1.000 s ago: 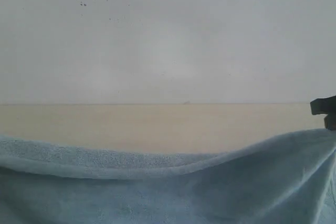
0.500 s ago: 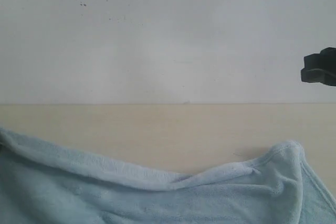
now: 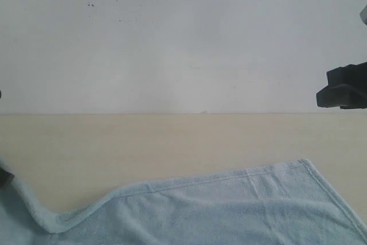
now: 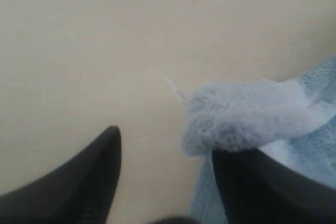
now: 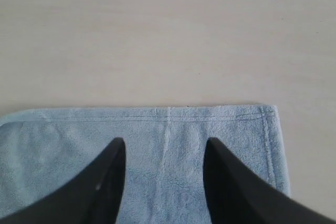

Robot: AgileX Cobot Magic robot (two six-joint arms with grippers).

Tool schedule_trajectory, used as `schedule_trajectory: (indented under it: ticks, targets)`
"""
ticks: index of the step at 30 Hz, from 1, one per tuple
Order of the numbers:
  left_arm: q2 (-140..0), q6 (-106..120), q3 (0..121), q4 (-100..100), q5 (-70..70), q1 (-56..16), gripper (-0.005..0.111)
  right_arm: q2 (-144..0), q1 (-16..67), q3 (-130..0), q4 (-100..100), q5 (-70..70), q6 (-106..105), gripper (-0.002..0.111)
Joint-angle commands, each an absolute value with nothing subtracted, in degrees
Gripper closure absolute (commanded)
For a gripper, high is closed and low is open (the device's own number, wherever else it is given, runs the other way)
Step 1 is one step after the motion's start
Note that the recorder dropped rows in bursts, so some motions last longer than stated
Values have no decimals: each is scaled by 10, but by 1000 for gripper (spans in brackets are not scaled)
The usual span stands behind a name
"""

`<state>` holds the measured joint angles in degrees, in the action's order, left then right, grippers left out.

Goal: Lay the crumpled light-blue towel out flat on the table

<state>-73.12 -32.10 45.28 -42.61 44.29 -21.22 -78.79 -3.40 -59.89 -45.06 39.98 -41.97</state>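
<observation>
Towel [image 3: 229, 210] has dropped since the earlier frames: its raised far edge is now down on the table [image 3: 172, 136], and the right corner lies flat with the hem showing. Right gripper [image 3: 343, 87] has lifted clear and sits high at the right edge of the exterior view. Its wrist view shows the jaws well apart over the flat corner, nothing between them. Left gripper [image 4: 165, 145] is spread wide too, holding nothing. A curled edge [image 4: 241, 119] of the towel bunches just beside one finger; whether it touches, cannot tell.

The towel covers the near part of the table and runs out of view at the bottom. The right side is smooth. The left side dips and rolls over on itself [image 3: 43, 222], so it is mostly spread, not finished.

Handling, judged: soft, light, limp terry cloth. It will sag and fold back when let go, and fluffy pile can drag on the tabletop. The best hold looks like the stitched hem at the rolled left corner, pinched through the full thickness and drawn outward, low.
</observation>
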Motion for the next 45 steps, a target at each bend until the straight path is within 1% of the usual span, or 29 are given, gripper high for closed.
schedule_trajectory:
  ticks: [1,3,4,9,19,23,26,31,34,39,45]
  targets:
    - [-730,-281,469,-388,454,-209,52,-784,-34,-600,-451,424,-446,75]
    - [-716,-288,469,-383,463,-209,52,-784,-34,-600,-450,442,-455,83]
    - [-711,-290,469,-383,463,-209,52,-784,-34,-600,-450,446,-455,84]
    - [-678,-249,461,-343,507,-209,52,-784,-34,-559,-459,438,-474,84]
    - [-649,-258,421,-352,496,-209,52,-784,-34,-470,-472,419,-470,84]
    - [-642,-258,389,-352,491,-209,52,-784,-33,-440,-514,419,-498,84]
    - [-626,-259,363,-352,489,-209,52,-784,-11,-430,-537,422,-522,84]
    - [-573,-259,351,-352,493,-209,52,-784,62,-430,-540,429,-544,84]
    - [-533,-253,351,-366,520,-209,52,-784,93,-430,-569,415,-554,84]
    - [-473,-253,328,-398,518,-209,52,-784,99,-430,-615,423,-554,84]
    - [-446,-278,286,-399,477,-209,52,-784,99,-430,-629,443,-559,84]
